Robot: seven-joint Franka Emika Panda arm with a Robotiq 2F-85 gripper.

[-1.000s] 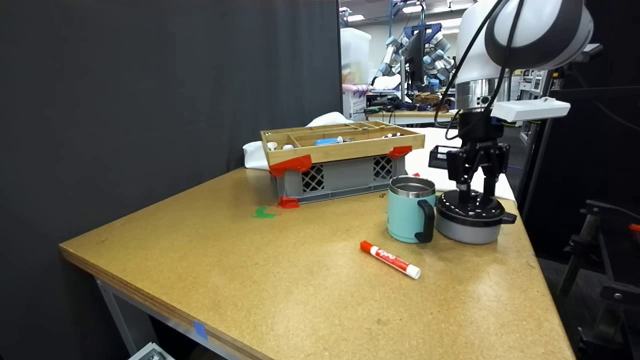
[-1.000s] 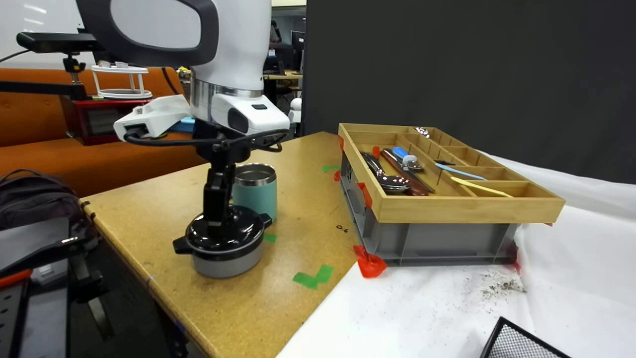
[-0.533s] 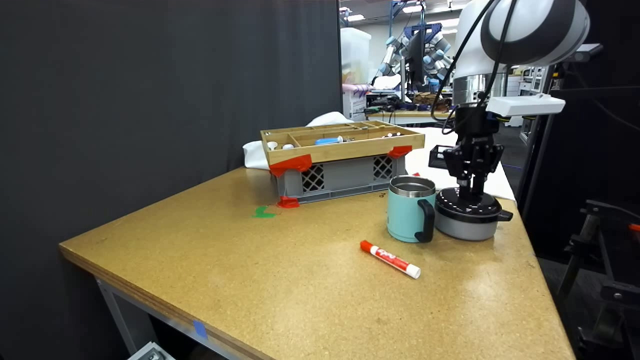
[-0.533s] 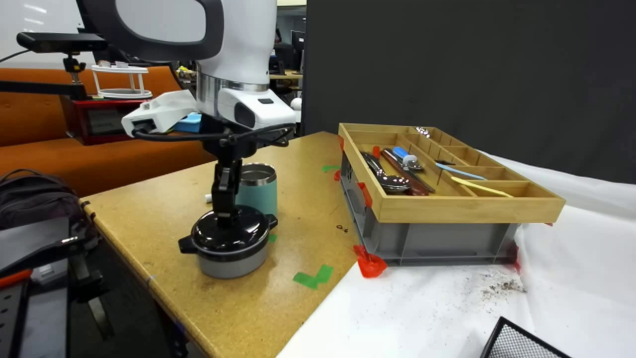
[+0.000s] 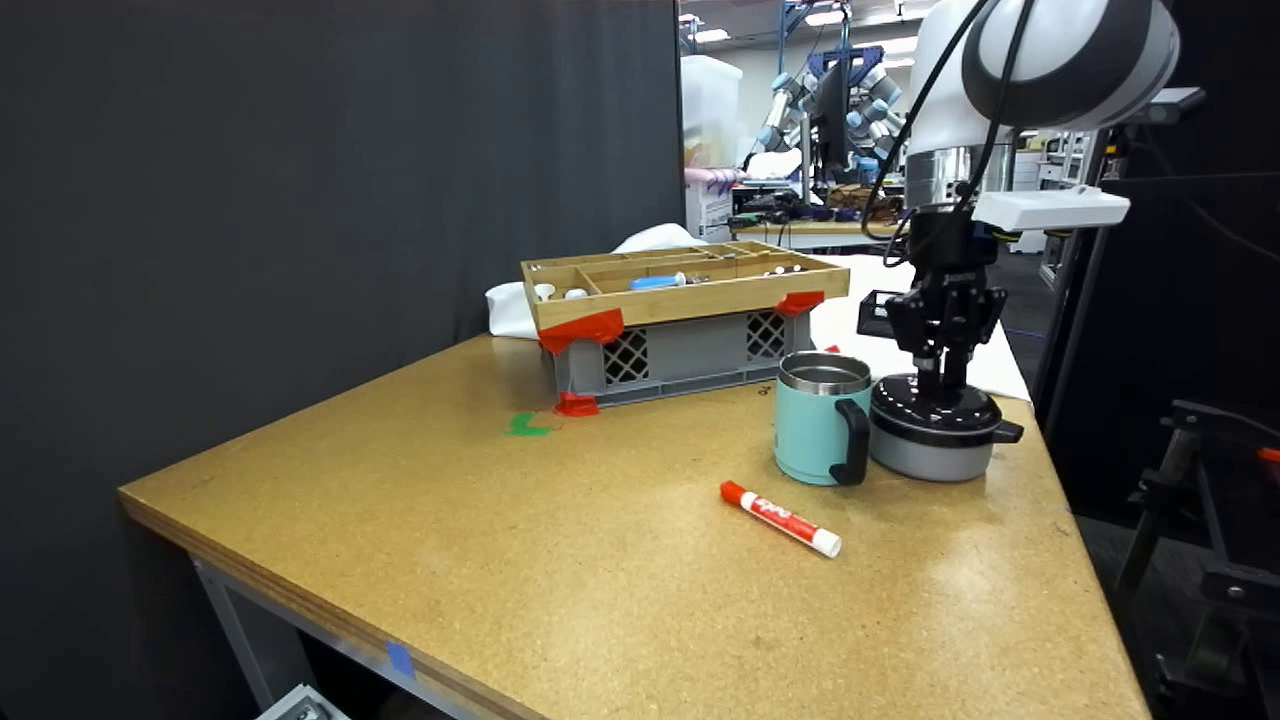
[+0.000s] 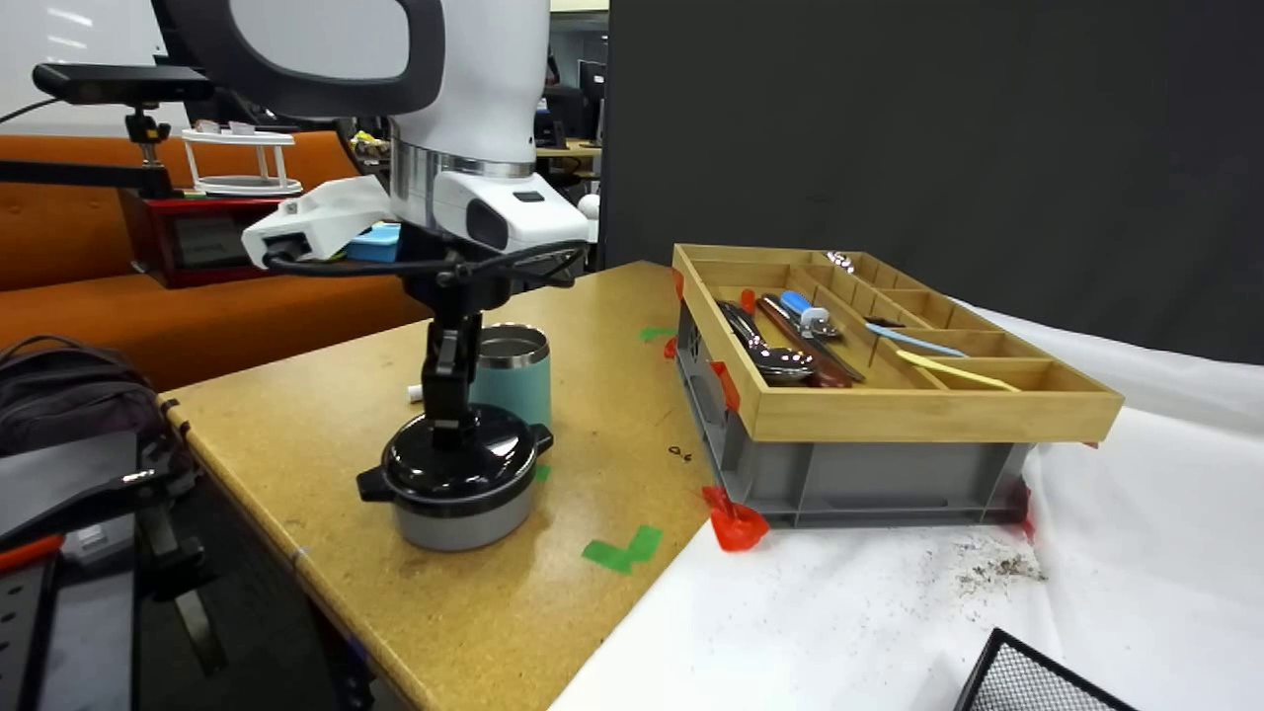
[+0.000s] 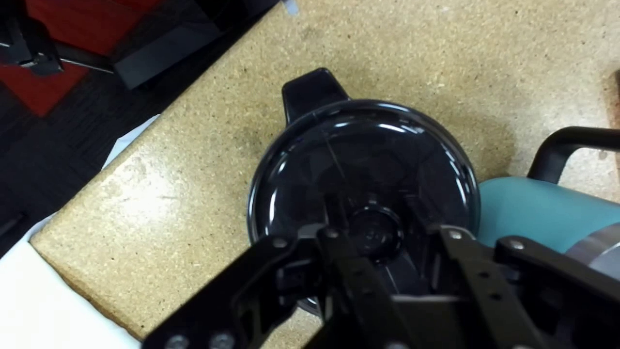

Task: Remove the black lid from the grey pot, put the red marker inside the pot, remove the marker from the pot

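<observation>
The white arm [image 6: 491, 89] hangs over the grey pot [image 6: 464, 528], wrist upright, gripper [image 7: 377, 218] pointing straight down. Its jaws stand narrow, closed about the centre knob [image 7: 372, 237] of the black lid [image 7: 363, 140], which sits flat on the pot. In an exterior view the red marker [image 5: 780, 520] lies on the table [image 5: 450, 560], left of the pot and nearer; the teal mug [image 5: 822, 430] stands upright just left of the pot.
</observation>
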